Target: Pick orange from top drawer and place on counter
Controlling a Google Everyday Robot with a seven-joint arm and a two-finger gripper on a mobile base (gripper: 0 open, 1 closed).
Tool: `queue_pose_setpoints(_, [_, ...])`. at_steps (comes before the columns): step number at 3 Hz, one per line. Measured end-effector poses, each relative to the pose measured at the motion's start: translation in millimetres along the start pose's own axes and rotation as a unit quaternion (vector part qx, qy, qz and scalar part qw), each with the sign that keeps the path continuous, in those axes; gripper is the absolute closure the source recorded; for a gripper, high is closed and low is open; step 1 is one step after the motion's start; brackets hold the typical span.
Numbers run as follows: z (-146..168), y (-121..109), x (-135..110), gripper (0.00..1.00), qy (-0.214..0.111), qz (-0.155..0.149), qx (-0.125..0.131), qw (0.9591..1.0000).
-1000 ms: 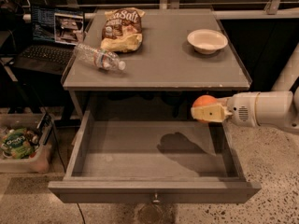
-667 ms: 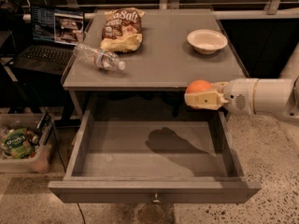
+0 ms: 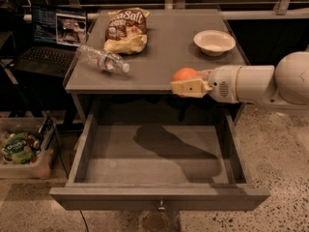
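Observation:
The orange [image 3: 185, 74] is held in my gripper [image 3: 187, 85], whose tan fingers are shut on it. The gripper hangs over the front edge of the counter [image 3: 164, 47], right of its middle, at counter height. My white arm reaches in from the right. The top drawer [image 3: 159, 197] is pulled fully open below, its floor bare except for the arm's shadow. Its small round knob [image 3: 161, 207] shows on the front panel.
On the counter lie a clear plastic bottle [image 3: 102, 59] at the left, a chip bag [image 3: 125, 29] at the back, and a white bowl [image 3: 214, 41] at the back right. A laptop [image 3: 50, 37] and a bin of packets [image 3: 21, 149] stand to the left.
The gripper has lifted the orange up out of the drawer space and moved it left, up to the counter's front edge.

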State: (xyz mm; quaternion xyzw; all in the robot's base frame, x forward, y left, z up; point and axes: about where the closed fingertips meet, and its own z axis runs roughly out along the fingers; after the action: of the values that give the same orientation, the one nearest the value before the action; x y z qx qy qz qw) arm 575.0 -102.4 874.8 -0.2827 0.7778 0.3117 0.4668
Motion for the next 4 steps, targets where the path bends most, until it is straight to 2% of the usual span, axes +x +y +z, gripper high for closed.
queue_pose_setpoints(1, [63.6,0.7,-42.1,1.0,0.012,-0.024,0.007,0.9996])
queue_pose_setpoints(2, [63.6,0.6,-42.1,1.0,0.012,-0.024,0.007,0.9996])
queue_pose_setpoints(3, [60.4,-5.7,-34.4,1.0,0.012,-0.008,0.033,0.9994])
queue_pose_setpoints(4, [65.4,-34.9,-34.6,1.0,0.007,0.01,0.092,0.9957])
